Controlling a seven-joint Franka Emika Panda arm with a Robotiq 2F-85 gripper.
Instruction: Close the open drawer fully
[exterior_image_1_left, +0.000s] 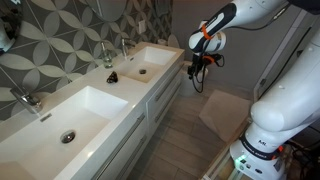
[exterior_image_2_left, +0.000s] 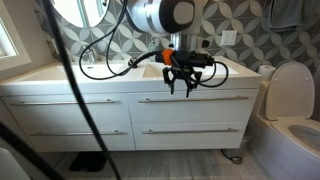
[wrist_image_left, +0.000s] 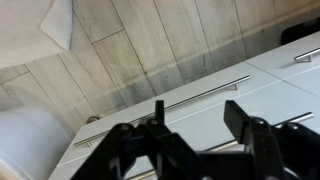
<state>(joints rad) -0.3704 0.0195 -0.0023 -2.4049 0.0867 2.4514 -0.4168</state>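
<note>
Picking out the drawer at 3 o'clock in the vanity's upper row, directly behind the gripper. Looks flush or very nearly flush with its neighbours; impossible to tell any remaining gap. Reading the gripper as spread wide, pinching nothing, hanging just in front of that panel.

Expect a stiff, hard, glossy front on runners: probably light to shove, likely slippery under metal pads. No need to grab anything. Better to press flat on the panel near its middle, just beside the long bar handle, to avoid skewing it. Go gently; slamming could rattle whatever lies inside.

Comparing views now. Facing the fronts square-on in an exterior view, getting all four panels but almost no depth. Looking along the bench in an exterior view, catching the gripper at 1 o'clock past the far basin, close to the cabinet face. Peering down in the wrist view past the fingers, seeing their wide separation plainly, plus plank floor and a toilet at 8 o'clock.
</note>
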